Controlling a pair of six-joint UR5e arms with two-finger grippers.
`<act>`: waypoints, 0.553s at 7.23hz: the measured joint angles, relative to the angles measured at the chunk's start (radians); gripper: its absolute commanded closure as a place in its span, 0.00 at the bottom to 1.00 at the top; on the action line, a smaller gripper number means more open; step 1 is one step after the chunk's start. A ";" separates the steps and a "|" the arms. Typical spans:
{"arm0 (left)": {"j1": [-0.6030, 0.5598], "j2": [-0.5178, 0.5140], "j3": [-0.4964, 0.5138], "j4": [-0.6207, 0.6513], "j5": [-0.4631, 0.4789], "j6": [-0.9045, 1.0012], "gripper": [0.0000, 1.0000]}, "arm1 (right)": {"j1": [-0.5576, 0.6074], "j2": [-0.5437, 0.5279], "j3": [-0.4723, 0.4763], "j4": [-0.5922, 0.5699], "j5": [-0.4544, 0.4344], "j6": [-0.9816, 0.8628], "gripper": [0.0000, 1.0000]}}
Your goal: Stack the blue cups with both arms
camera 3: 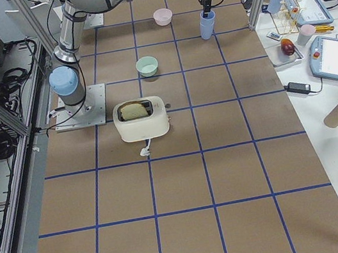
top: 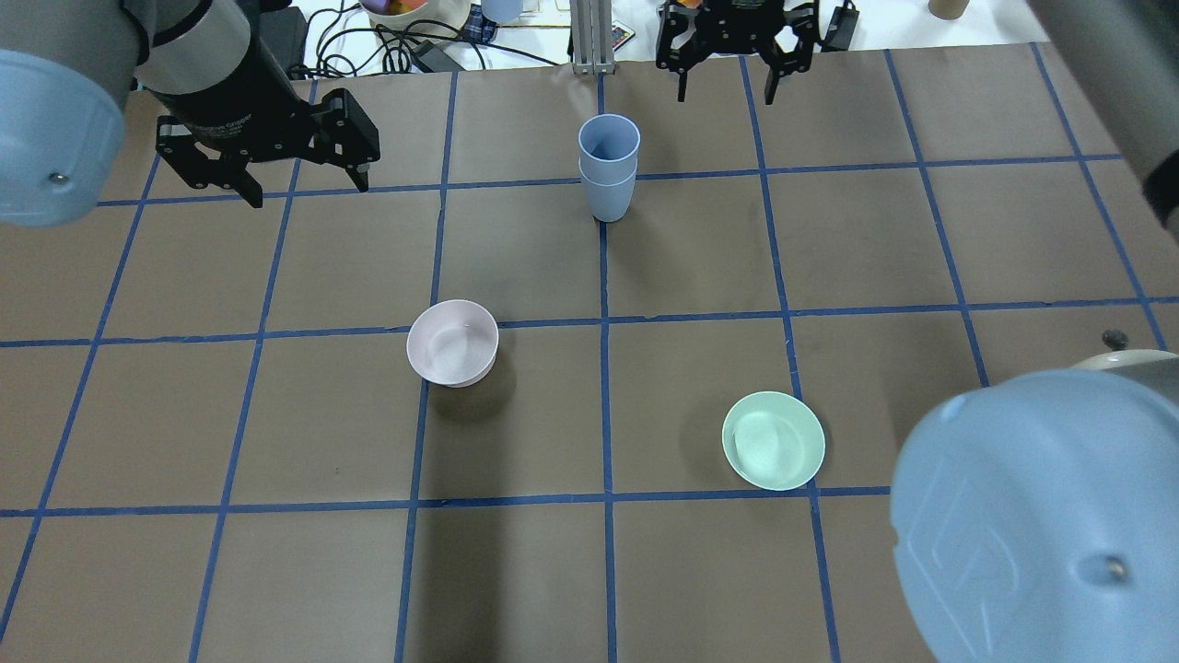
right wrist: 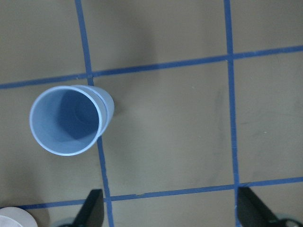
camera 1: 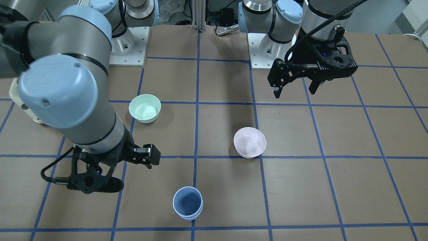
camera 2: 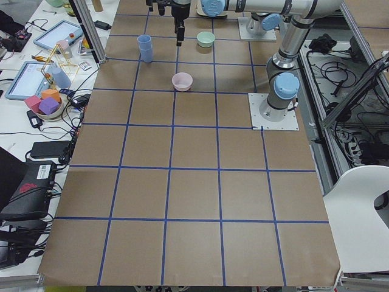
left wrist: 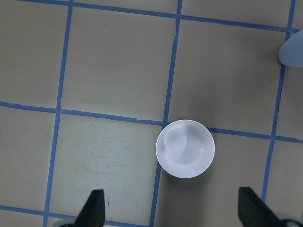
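Blue cups [top: 608,173] stacked, one inside other, upright on surface [top: 700,267]. Left pincer [top: 309,189] spread wide, holds nothing. Right pincer [top: 728,90] same, near stack. Task looks done.

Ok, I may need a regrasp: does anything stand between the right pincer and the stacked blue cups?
Nothing visible does. Only bare table lies between the open right pincer and the blue cups; the pink bowl and mint-green bowl sit well clear.
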 measured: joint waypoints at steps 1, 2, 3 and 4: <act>0.000 0.001 -0.001 0.000 0.000 0.000 0.00 | -0.030 -0.059 0.054 0.027 -0.002 -0.067 0.00; 0.000 0.001 -0.001 0.000 0.000 0.000 0.00 | -0.051 -0.125 0.128 0.034 -0.005 -0.109 0.00; 0.000 0.002 -0.001 0.000 0.000 0.000 0.00 | -0.067 -0.189 0.199 0.033 -0.009 -0.126 0.00; 0.000 0.002 -0.001 0.000 0.000 0.000 0.00 | -0.080 -0.246 0.254 0.035 -0.012 -0.132 0.00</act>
